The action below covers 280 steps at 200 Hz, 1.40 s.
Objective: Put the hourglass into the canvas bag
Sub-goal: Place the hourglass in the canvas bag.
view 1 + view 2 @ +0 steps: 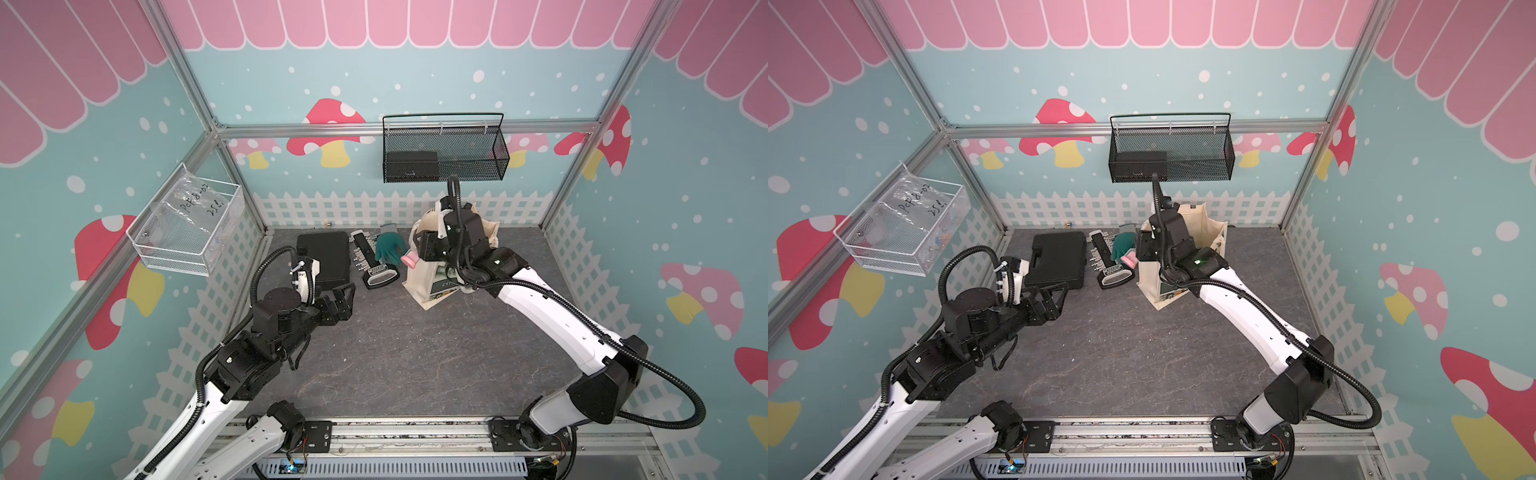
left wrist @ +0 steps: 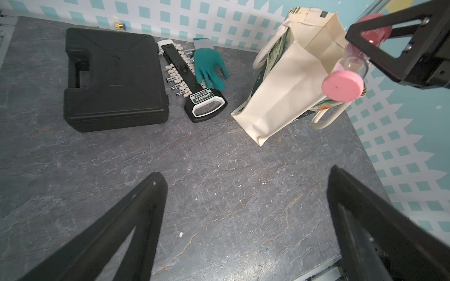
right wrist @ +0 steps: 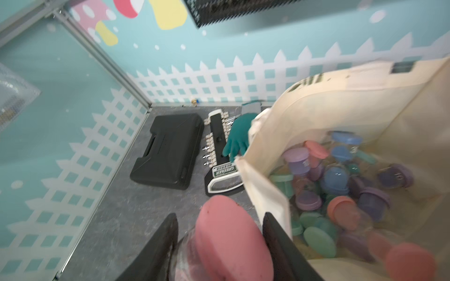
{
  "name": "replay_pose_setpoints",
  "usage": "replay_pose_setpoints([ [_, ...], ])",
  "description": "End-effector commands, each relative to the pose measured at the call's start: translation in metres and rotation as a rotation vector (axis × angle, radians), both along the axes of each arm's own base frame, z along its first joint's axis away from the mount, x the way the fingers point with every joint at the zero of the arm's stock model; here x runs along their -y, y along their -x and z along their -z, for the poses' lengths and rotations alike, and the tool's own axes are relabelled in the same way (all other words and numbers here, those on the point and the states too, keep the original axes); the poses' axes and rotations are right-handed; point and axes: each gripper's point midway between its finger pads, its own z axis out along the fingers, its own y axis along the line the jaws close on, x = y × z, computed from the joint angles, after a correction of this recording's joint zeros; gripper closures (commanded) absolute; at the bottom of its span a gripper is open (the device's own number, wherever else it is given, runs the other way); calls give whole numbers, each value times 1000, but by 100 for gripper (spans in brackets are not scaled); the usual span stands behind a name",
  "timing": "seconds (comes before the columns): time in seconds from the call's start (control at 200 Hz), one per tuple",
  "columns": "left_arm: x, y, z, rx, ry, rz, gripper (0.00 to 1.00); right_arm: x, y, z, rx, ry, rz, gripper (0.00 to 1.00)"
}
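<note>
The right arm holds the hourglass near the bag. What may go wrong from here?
The hourglass in the right end effector hangs by the rim of the canvas bag, not clearly over the opening; released now, it may fall outside.
The end effector may push the soft rim inward.
Inside lie other hourglasses; a drop may strike glass.

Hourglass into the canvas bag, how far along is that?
Done: the hourglass is lifted, and the right gripper has its jaws shut on it. In hand: it hangs at the rim of the canvas bag, not yet inside, where other hourglasses already lie. Left: move over the opening and release. The left gripper is open and empty.
</note>
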Motion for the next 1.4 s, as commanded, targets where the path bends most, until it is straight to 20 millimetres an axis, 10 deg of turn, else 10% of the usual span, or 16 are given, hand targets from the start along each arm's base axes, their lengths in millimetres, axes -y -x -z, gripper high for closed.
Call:
replay_pose_setpoints([
  [0.0, 17, -5, -11, 37, 32, 66, 1, 35, -8, -21, 41, 6, 69, 56],
  [0.365, 49, -22, 7, 32, 34, 132, 1, 113, -58, 18, -23, 29, 255, 56],
  [0.986, 81, -36, 28, 19, -9, 172, 1, 114, -98, 139, -197, 180, 287, 52],
  [1.396, 70, -33, 28, 44, -15, 134, 1, 113, -93, 124, -151, 141, 280, 36],
])
